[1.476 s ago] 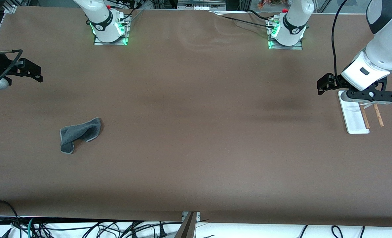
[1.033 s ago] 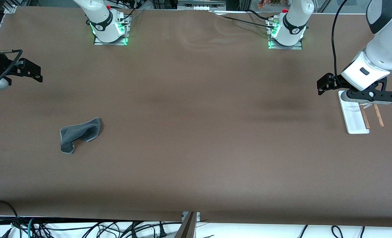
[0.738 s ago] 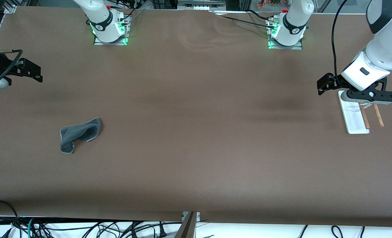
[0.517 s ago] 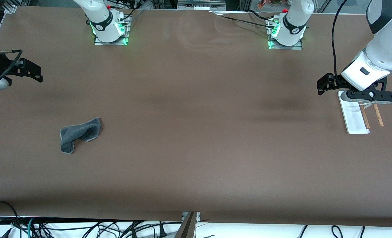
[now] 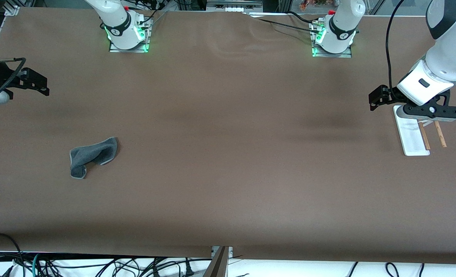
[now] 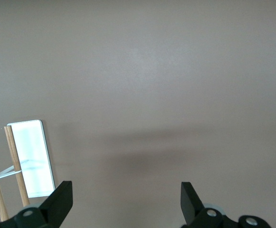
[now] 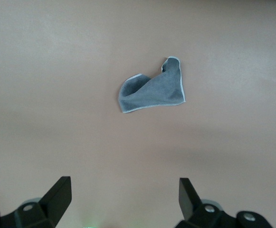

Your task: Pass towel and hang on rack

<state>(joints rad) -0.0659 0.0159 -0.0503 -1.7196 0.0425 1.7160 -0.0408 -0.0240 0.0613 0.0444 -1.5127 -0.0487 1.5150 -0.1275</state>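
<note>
The dark grey towel [image 5: 91, 156] lies crumpled on the brown table toward the right arm's end; the right wrist view shows it too [image 7: 152, 90]. My right gripper [image 7: 123, 202] hangs open and empty high over that end of the table, well apart from the towel. The rack [image 5: 413, 134] stands at the left arm's end, with a white base [image 6: 31, 156] and two thin wooden rods [image 6: 14, 161]. Above the rack's end nearest the robots' bases, my left gripper [image 5: 430, 112] hovers with its fingers wide open and nothing between them [image 6: 124, 202].
Both arm bases [image 5: 128, 34] [image 5: 332, 38] stand along the table edge farthest from the front camera. Cables [image 5: 97, 265] hang below the table's nearest edge. Between towel and rack lies only brown tabletop [image 5: 228, 154].
</note>
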